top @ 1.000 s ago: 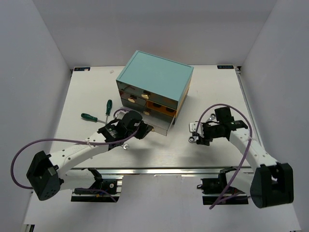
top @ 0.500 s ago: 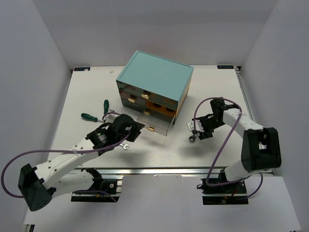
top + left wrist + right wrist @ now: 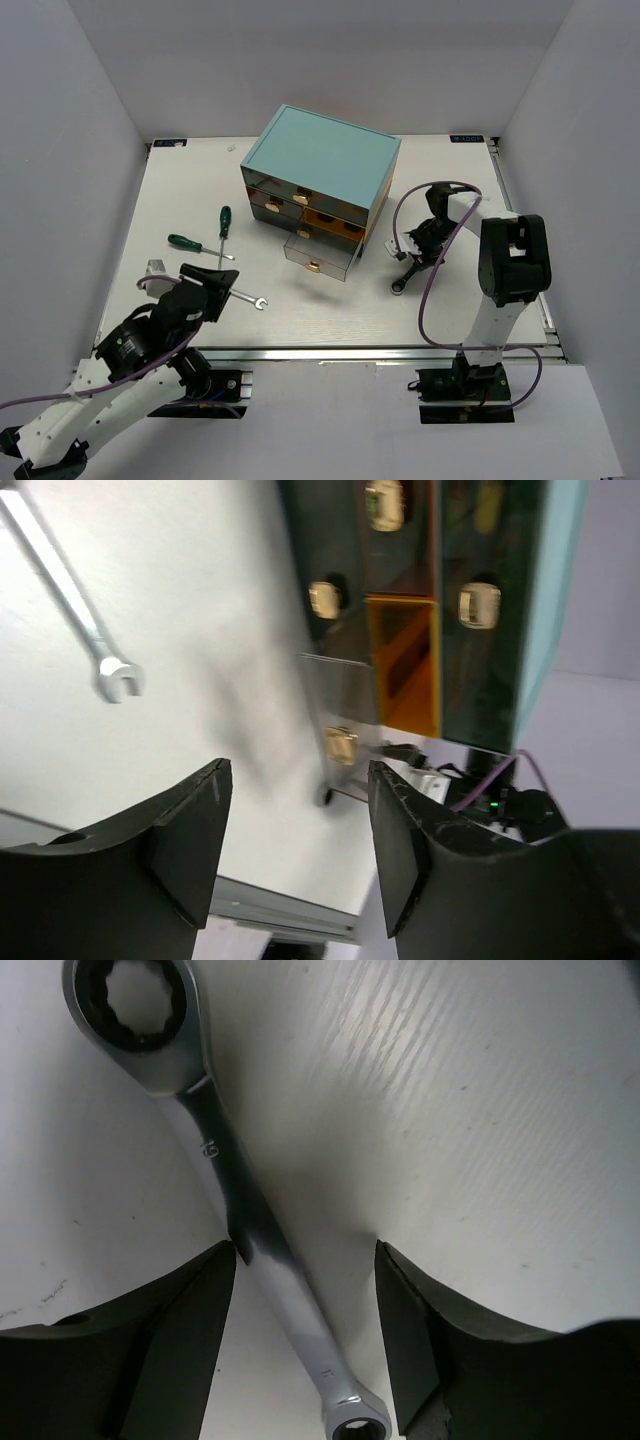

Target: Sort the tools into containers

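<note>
The teal chest (image 3: 322, 160) stands mid-table with one clear drawer (image 3: 320, 255) pulled out, also seen in the left wrist view as the drawer (image 3: 345, 705). Two green-handled screwdrivers (image 3: 225, 222) (image 3: 188, 243) lie left of it. A silver wrench (image 3: 246, 297) lies in front of them, just ahead of my left gripper (image 3: 216, 288). That left gripper (image 3: 298, 850) is open and empty, with the wrench (image 3: 70, 590) off to its upper left. My right gripper (image 3: 305, 1335) is open, low over the table, straddling a ring wrench (image 3: 240, 1190). From above, this wrench (image 3: 403, 279) lies right of the chest.
The other drawers (image 3: 300, 205) of the chest are shut, with an open orange compartment among them. White walls close in the table on three sides. A metal rail (image 3: 330, 352) runs along the near edge. Purple cables loop from both arms.
My left arm has pulled back from the open drawer toward the near left and its jaws have opened. My right arm has folded in, bringing its gripper down over the ring wrench.
</note>
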`<state>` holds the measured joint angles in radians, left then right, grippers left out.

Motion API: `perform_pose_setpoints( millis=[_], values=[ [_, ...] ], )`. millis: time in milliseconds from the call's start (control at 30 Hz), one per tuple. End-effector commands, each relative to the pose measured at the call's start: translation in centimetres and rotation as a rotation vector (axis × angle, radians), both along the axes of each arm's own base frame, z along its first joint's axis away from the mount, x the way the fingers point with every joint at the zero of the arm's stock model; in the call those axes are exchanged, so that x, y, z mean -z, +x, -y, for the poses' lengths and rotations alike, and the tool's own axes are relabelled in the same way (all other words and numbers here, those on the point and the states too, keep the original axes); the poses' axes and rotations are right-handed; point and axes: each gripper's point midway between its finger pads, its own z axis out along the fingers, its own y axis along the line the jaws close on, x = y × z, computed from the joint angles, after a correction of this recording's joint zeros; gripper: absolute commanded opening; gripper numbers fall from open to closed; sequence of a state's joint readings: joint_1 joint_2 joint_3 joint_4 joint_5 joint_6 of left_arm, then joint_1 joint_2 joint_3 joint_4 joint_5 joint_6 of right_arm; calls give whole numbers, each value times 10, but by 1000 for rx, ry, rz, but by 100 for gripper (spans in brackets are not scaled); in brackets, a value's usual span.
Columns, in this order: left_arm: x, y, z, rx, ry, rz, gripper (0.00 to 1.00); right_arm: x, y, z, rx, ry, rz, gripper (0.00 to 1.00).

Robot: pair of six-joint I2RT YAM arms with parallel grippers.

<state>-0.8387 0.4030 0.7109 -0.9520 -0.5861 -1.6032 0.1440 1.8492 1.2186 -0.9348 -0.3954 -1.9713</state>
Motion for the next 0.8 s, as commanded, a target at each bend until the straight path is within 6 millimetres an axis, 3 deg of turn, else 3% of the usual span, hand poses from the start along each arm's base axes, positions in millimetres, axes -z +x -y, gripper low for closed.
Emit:
perform_pose_setpoints(
  millis=[0, 267, 500, 600, 633, 767],
  values=[
    [28, -9, -25, -46, 132, -77, 67, 3, -4, 11, -195, -53, 5, 63],
    [30, -6, -28, -52, 230, -115, 70, 26, -6, 20, -196, -123, -15, 59],
    [34, -3, -24, -49, 218, -109, 70, 40, -27, 17, -227, -139, -67, 47],
    [33, -4, -24, -50, 222, -113, 70, 45, -31, 15, -215, -153, -88, 31],
    [33, -4, -24, -50, 224, -115, 70, 46, -31, 14, -205, -151, -94, 20],
    [34, -5, -26, -48, 230, -122, 70, 48, -29, 13, -144, -155, -81, 4]
  ],
)
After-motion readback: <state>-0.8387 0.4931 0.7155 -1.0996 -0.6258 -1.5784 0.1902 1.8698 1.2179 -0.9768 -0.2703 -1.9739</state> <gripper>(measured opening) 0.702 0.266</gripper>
